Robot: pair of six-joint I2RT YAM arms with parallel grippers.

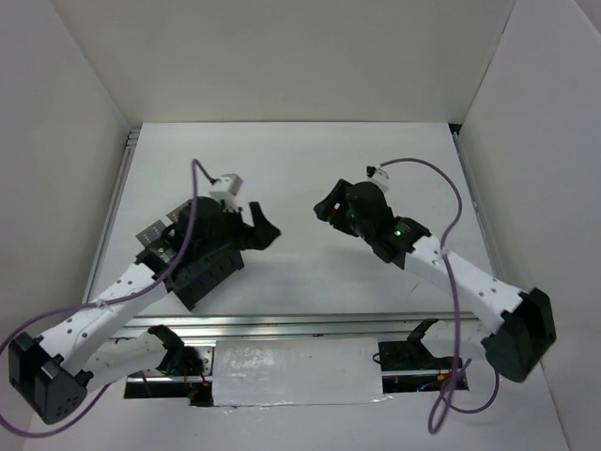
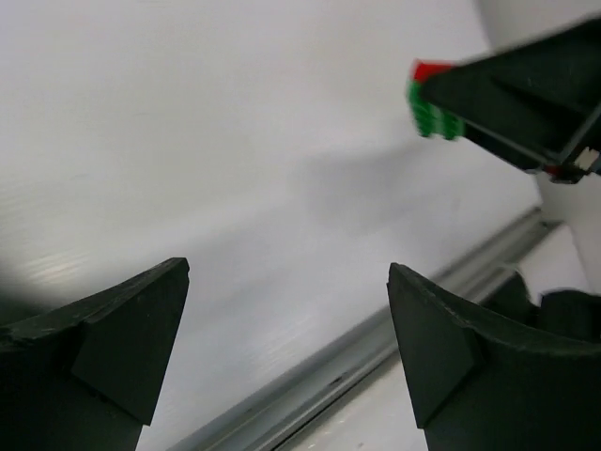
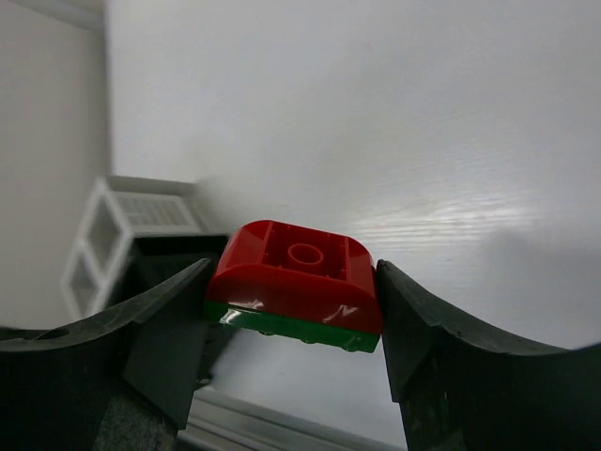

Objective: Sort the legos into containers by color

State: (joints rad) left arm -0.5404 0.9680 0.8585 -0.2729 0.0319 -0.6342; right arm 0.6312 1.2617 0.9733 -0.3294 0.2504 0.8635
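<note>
Right gripper (image 3: pixel 293 324) pinching a glossy red-over-green stacked lego (image 3: pixel 299 268) near worktop centre, left gripper (image 2: pixel 286 343) jaws spread, black box (image 1: pixel 200 282) seemingly beneath left arm.

Black box (image 1: pixel 205 280) mostly hidden beneath left arm (image 1: pixel 103 305), stacked brick (image 2: pixel 432 111) blurred

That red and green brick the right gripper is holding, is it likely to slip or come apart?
The brick looks hard and glossy with rounded top edges, so it may slip in the right gripper. It is two stacked pieces, red on green, so a sideways knock could split them.
</note>
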